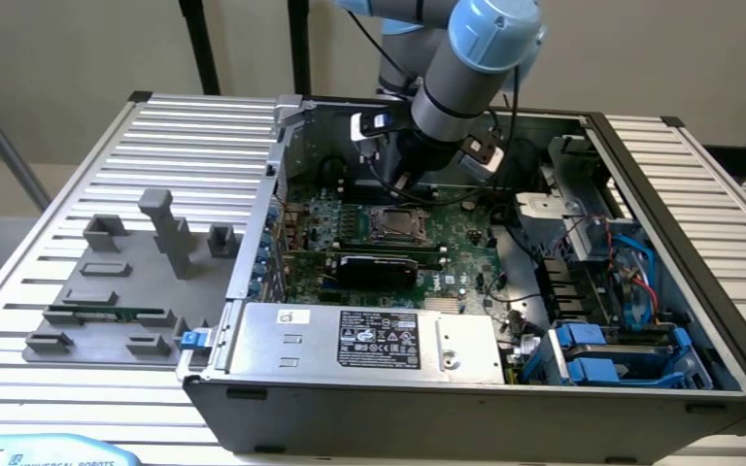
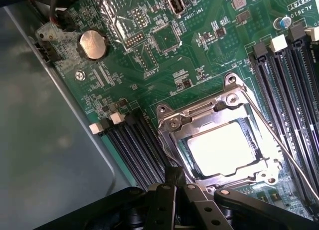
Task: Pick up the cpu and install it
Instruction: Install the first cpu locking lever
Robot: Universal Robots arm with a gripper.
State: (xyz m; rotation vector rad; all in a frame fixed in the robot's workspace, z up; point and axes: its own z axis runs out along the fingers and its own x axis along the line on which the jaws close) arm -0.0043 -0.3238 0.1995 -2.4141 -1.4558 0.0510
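A: Your pincer (image 2: 180, 182) is pinched shut with nothing in it, hanging just over the edge of the socket (image 2: 219, 140).

B: And the cpu (image 2: 224, 147)?

A: Already lying flat inside the socket frame on the board (image 2: 149, 65), silvery top up. From outside you see your arm (image 1: 470, 68) reaching down into the open case (image 1: 659, 243) on the counter (image 1: 75, 175).

Open black computer case (image 1: 684, 243) on slatted aluminium table (image 1: 101, 165). Green motherboard (image 1: 464, 257) lies inside; silver power supply box (image 1: 360, 340) at 6 o'clock of it. Grey plastic fixture blocks (image 1: 166, 228) at 9 o'clock of case, long green memory stick (image 1: 105, 315) among them. Blue drive cages (image 1: 613, 354) at 4 o'clock. Round silver coin battery (image 2: 93, 44) on board.
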